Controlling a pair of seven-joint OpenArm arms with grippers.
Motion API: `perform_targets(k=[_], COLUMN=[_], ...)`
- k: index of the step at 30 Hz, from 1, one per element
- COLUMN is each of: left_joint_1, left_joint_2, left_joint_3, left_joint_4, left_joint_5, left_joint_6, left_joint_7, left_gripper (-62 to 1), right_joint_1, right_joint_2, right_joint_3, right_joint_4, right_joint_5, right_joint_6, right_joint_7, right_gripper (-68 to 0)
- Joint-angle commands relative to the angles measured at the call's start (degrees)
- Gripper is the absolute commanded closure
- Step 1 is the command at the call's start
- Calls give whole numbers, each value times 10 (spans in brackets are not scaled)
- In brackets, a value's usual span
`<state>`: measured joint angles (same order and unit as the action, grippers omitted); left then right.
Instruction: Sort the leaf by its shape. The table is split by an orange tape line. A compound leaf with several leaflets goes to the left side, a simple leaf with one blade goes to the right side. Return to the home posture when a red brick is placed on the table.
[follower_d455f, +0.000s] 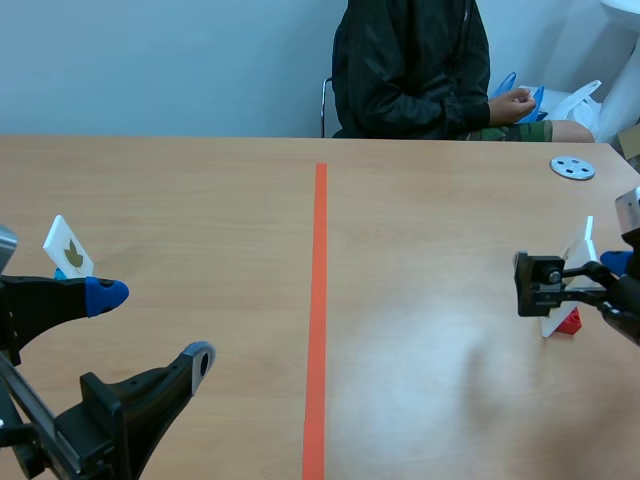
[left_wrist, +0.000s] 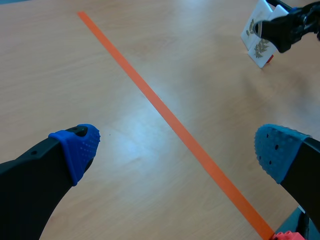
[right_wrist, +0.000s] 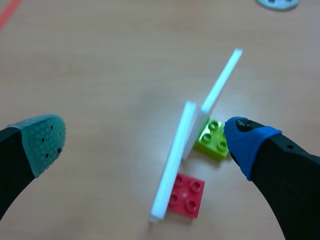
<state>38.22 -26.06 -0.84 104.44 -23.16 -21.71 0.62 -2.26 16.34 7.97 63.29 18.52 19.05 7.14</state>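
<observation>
Three leaf cards are down, so sorting looks partly done: a lone card (follower_d455f: 68, 248) near the pale wooden worktop's (follower_d455f: 200, 180) left edge, and a red-based card (right_wrist: 175, 160) and green-based card (right_wrist: 220, 82) near its right edge, between the wide-open, empty right gripper (right_wrist: 145, 139), while the left gripper (left_wrist: 178, 145) gapes empty beside the orange tape line (follower_d455f: 319, 300) and a person (follower_d455f: 410, 70) sits at the far edge.

I can see a person in a dark jacket (follower_d455f: 410, 70) seated behind the far edge of the table (follower_d455f: 200, 200), on a chair (follower_d455f: 326, 104) that is mostly hidden. Something blue (follower_d455f: 504, 84) and a white plastic bag (follower_d455f: 583, 100) lie beside them. A small grey disc (follower_d455f: 572, 167) with holes lies flat near the table's far right corner.
</observation>
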Motion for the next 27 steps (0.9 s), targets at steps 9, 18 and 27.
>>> perform_targets(k=[9,18,27], left_joint_1=[-3,-3,-3], left_joint_2=[-3,-3,-3], left_joint_3=[-4,-4,-4], left_joint_4=[2,2,2], left_joint_5=[-6,-6,-6], left_joint_6=[-3,-3,-3], left_joint_7=[-8,-8,-8], left_gripper=[-623,-623,-623], right_joint_1=[-85,-180,-218], right_joint_2=[5,5,32], right_joint_3=[34,35,-42], right_joint_4=[188,362,454], right_joint_5=[49,91,122], right_joint_6=[21,51,65], right_joint_7=[-65,-150,-202], right_gripper=[-679,-679,-679])
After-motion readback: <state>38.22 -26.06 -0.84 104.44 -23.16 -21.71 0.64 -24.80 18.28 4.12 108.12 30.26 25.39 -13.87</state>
